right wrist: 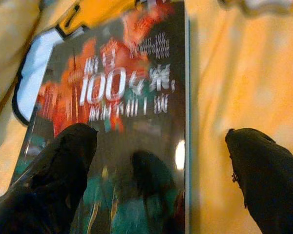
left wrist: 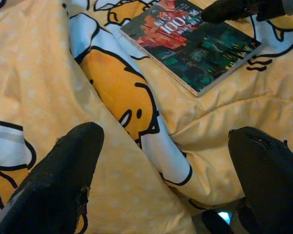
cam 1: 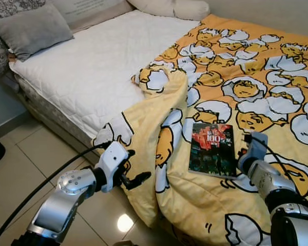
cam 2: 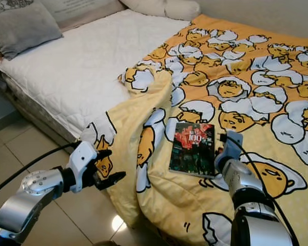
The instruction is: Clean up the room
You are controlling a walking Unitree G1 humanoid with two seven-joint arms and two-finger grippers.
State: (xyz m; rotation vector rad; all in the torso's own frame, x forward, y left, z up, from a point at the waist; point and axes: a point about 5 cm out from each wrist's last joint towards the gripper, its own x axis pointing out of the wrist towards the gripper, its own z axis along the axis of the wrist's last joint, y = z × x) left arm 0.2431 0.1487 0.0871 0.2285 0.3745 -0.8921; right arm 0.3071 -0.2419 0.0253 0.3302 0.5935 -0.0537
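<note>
The right gripper [right wrist: 158, 161] sits at the right edge of the book [cam 1: 212, 149]; its two black fingers [right wrist: 53, 170] are spread wide and hold nothing; one finger hangs over the dark cover and the other over the blanket [cam 1: 256, 77] just beside the book; I cannot tell if a finger touches the cover. The left gripper [cam 1: 136, 177] is out in front of the hanging fold of the blanket, off the side of the bed [cam 1: 87, 72], above the tiled floor [cam 1: 25, 159]; its fingers [left wrist: 63, 165] are wide apart too, with nothing in them; they point at the blanket.

The book lies flat on the yellow blanket near the bed's foot edge; its cover is dark with red and green and white writing with "100". The blanket has egg cartoons on it; one corner is folded back, so the white mattress shows; a grey pillow [cam 1: 31, 28] lies at the head of the bed.
</note>
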